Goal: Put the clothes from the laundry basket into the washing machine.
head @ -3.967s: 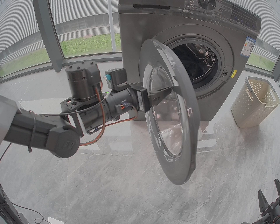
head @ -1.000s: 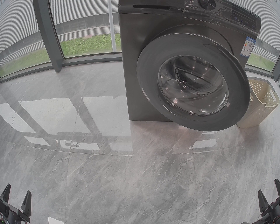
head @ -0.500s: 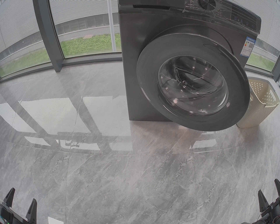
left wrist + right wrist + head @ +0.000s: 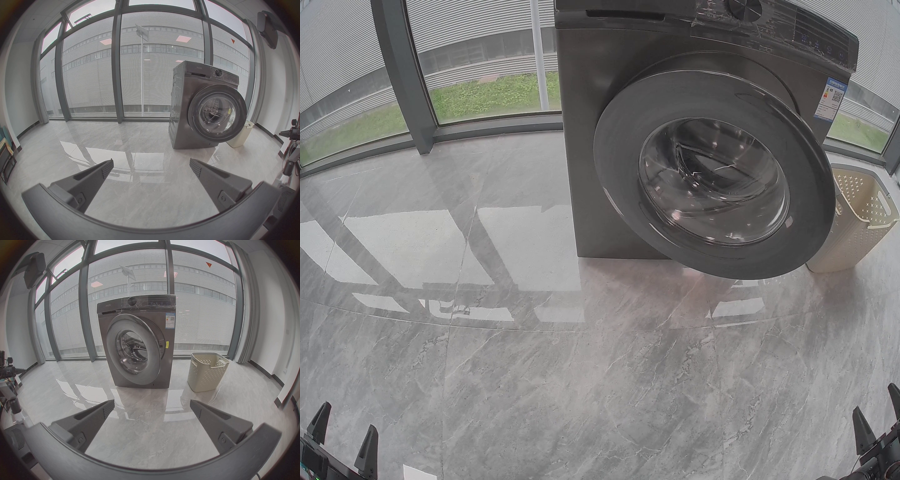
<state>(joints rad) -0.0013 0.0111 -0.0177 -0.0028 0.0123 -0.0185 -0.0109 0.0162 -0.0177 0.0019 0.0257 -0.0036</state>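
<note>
The grey washing machine [image 4: 587,94] stands ahead on the floor, its round glass door [image 4: 619,156] swung across the drum opening. In the right wrist view the door [image 4: 112,343] stands slightly ajar on its latch side. To the machine's right sits the cream laundry basket [image 4: 862,219]; the part of the basket's [image 4: 207,371] inside that I can see holds nothing. My left gripper [image 4: 344,431] hangs low at the bottom left, open and empty. Far from the machine at the bottom right, my right gripper [image 4: 878,415] is also open and empty.
Glossy grey tiled floor [image 4: 550,375] lies wide and free between me and the machine. Floor-to-ceiling windows with dark frames [image 4: 403,75] run behind. My own other arm shows at the side of each wrist view.
Four seconds ago my left arm was at the wide-open door. The door has since swung across the opening and the left arm has drawn back low. Both my grippers have moved in the last second.
</note>
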